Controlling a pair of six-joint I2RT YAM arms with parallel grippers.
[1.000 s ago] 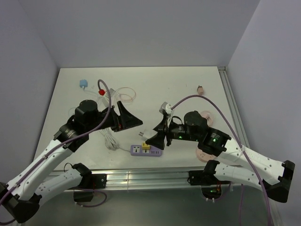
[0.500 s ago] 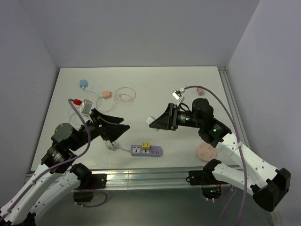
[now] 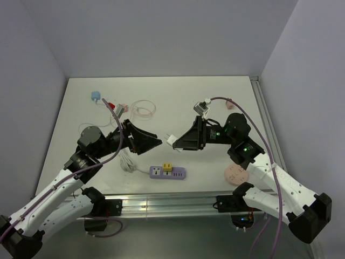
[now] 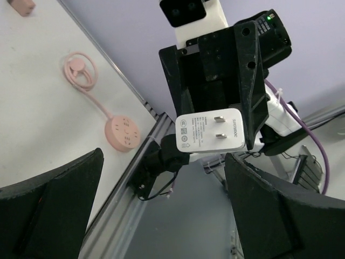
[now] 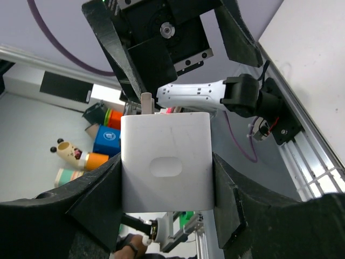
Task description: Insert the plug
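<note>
From above, the right gripper (image 3: 176,141) was clamped on a white plug (image 3: 171,139) at its tips, holding it above the table (image 3: 215,97). The left gripper (image 3: 151,142) faced it, with its tips just short of the plug and its jaws spread. The purple power strip (image 3: 168,172) lay on the table below both sets of fingertips, towards the arm bases, and neither gripper touched it. A white cable (image 3: 126,161) lay under the left fingers.

From the left wrist, the left fingers (image 4: 54,216) were released wide with nothing between them. Straight ahead of them hung the plug, the face with its two metal prongs turned their way, and the right gripper's black fingers gripped it from behind. Out past the left-hand finger, a pink round socket (image 4: 123,131) sat on the table.

From the right wrist, the right fingers (image 5: 97,199) pressed against both sides of the plug. Its smooth back, with an oval dimple, faced the camera. One prong showed over its far edge, with the left gripper just beyond it.
</note>
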